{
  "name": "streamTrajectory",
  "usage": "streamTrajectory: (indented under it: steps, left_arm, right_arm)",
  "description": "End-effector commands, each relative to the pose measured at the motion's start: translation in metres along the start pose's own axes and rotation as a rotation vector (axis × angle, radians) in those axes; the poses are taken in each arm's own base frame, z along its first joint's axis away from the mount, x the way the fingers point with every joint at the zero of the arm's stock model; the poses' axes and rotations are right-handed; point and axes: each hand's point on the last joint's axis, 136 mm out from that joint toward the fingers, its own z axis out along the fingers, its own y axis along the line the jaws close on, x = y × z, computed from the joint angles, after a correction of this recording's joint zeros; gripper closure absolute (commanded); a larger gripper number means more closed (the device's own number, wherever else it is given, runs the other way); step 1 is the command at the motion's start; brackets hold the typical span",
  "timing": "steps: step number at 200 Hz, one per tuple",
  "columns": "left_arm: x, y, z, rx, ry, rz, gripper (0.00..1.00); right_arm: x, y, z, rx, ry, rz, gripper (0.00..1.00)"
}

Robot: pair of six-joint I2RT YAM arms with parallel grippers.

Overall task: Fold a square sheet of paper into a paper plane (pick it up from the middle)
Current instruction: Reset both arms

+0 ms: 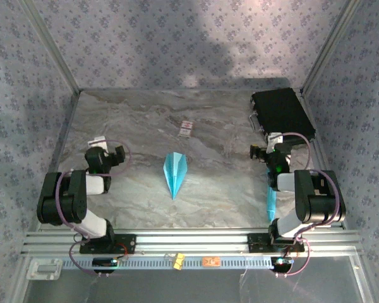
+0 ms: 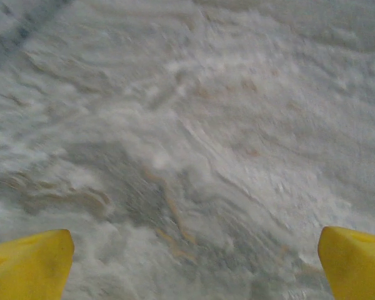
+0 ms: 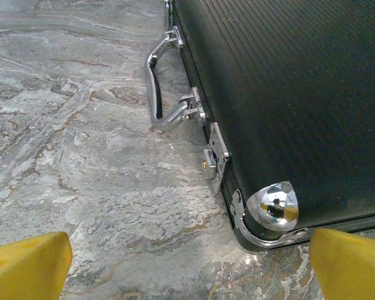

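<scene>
from above, the paper plane [image 1: 175,173] lies in the middle of the table [image 1: 132,120], bare surface all round. left gripper [image 2: 194,269] spread over bare marble — right gripper [image 3: 187,269] spread, near the corner of a black case [image 3: 287,94].

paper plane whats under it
The paper plane lies on the marbled table, and only that surface shows around its edges. The patch directly beneath it is covered by the paper, so anything thin tucked under there cannot be seen.
</scene>
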Motion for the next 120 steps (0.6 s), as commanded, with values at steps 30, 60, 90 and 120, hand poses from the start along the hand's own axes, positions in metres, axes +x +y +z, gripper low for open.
streamTrajectory:
  steps: [30, 60, 90, 120]
  left_arm:
    - [-0.0297, -0.0128, 0.0023, -0.013, -0.079, 0.06, 0.0]
    - [-0.0321, -0.0182, 0.0032, 0.005, -0.09, 0.08, 0.0]
    - [-0.032, -0.0187, 0.0032, 0.008, -0.086, 0.08, 0.0]
    - [-0.0314, -0.0186, 0.0031, 0.009, -0.085, 0.079, 0.0]
  right_arm:
    - [-0.011, -0.0044, 0.0018, 0.024, -0.027, 0.019, 0.01]
    - [-0.0114, -0.0043, 0.0018, 0.025, -0.029, 0.017, 0.01]
    - [-0.0108, -0.0038, 0.0015, 0.025, -0.027, 0.015, 0.01]
    - [-0.0112, -0.0041, 0.0017, 0.027, -0.027, 0.015, 0.01]
